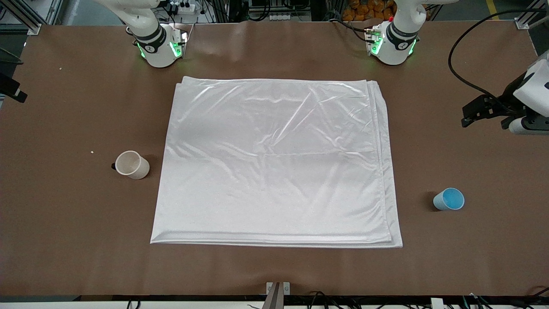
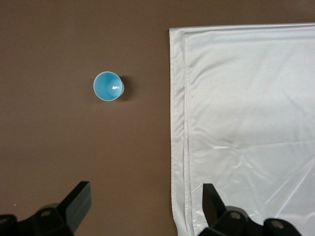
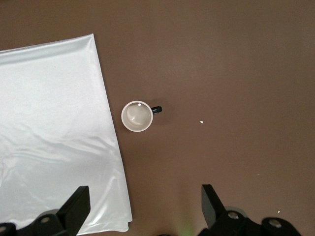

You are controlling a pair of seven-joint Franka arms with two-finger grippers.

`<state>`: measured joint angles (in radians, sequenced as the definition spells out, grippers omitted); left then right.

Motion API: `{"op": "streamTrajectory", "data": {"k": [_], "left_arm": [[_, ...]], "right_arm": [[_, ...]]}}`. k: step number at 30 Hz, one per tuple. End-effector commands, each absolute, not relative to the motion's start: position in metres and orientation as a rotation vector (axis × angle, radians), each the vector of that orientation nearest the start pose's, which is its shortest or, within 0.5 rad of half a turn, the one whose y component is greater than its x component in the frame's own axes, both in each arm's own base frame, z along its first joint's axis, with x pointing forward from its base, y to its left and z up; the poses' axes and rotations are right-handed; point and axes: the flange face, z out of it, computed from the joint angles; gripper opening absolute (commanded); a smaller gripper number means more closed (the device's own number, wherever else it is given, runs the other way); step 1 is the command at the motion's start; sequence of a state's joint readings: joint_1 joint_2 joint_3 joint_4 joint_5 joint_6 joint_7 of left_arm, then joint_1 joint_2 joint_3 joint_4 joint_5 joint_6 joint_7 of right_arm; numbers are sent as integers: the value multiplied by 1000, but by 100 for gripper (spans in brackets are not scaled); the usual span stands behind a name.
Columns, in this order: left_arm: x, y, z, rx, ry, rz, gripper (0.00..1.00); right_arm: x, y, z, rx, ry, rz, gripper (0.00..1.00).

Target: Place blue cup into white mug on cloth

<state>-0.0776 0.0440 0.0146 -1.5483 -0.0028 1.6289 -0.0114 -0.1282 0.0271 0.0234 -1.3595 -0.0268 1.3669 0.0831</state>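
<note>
Front view: cloth (image 1: 276, 161) lies flat mid-frame on the desk (image 1: 77, 240), nothing on it. Mug (image 1: 132, 165) stands on bare desk at centre-left of the frame, just off the cloth's edge, toward the right arm's end. Cup (image 1: 448, 199) stands upright at lower right of the frame, apart from the cloth, toward the left arm's end. Left gripper (image 1: 478, 112) hangs at the right edge of the frame, above the desk; right gripper out of this frame. Left wrist view: cup (image 2: 108, 86) at upper left of the frame, cloth (image 2: 251, 123) filling the right side; left gripper (image 2: 145, 209) spread, holding nothing. Right wrist view: mug (image 3: 137, 116) near centre, handle pointing away from the cloth (image 3: 54, 132); right gripper (image 3: 145, 209) spread, empty. Judgement: nothing done yet; mug onto cloth, then cup into mug, both remain.
</note>
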Motion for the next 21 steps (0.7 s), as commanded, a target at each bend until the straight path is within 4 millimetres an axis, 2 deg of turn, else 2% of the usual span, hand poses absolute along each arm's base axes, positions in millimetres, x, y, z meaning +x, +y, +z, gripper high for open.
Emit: {"op": "streamTrajectory", "data": {"k": [1, 9, 21], "left_arm": [[570, -38, 619, -3148, 60, -50, 100], [568, -41, 618, -3151, 0, -26, 100], [568, -40, 618, -3150, -3, -26, 100]], "right_arm": [[532, -59, 690, -3171, 294, 23, 100], [534, -55, 689, -3170, 288, 18, 100], [535, -57, 690, -3169, 289, -2, 100]]}}
